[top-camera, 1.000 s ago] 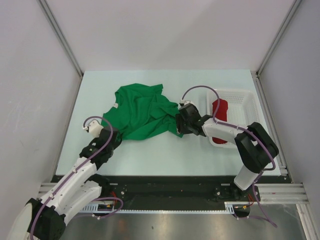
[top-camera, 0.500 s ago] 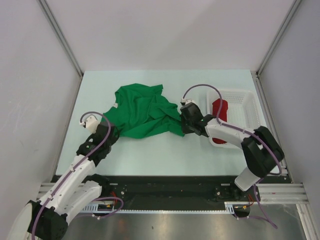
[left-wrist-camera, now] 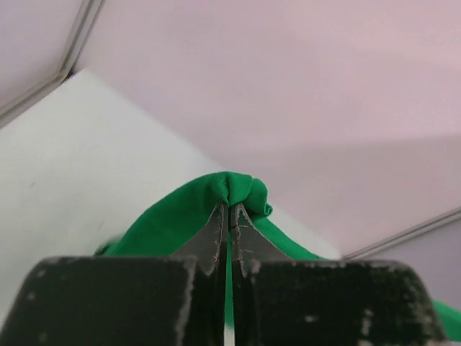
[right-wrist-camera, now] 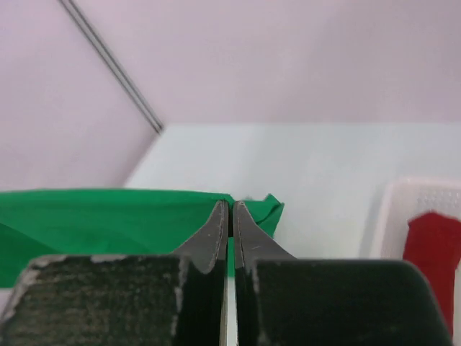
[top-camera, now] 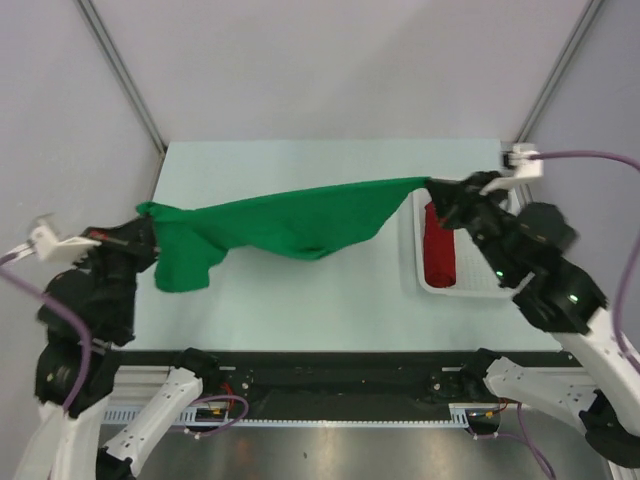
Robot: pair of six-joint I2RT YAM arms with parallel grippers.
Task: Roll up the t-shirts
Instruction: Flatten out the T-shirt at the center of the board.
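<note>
The green t-shirt (top-camera: 285,220) hangs stretched in the air above the table, held at both ends. My left gripper (top-camera: 143,213) is shut on its left end, where cloth bunches over the fingertips (left-wrist-camera: 230,205) and a flap droops down. My right gripper (top-camera: 432,184) is shut on its right corner (right-wrist-camera: 252,209), raised above the table. The red t-shirt (top-camera: 438,243) lies rolled up inside the white basket (top-camera: 505,215); in the right wrist view the red roll (right-wrist-camera: 431,249) shows at the lower right.
The white mesh basket stands at the table's right side, beneath my right arm. Grey walls with metal rails (top-camera: 120,70) enclose the pale table (top-camera: 300,300) on three sides. A black rail runs along the near edge (top-camera: 330,370).
Both arms have lifted and pulled apart, raising the green t-shirt off the table and stretching it between them. The right gripper closed on the cloth's corner during this time.
</note>
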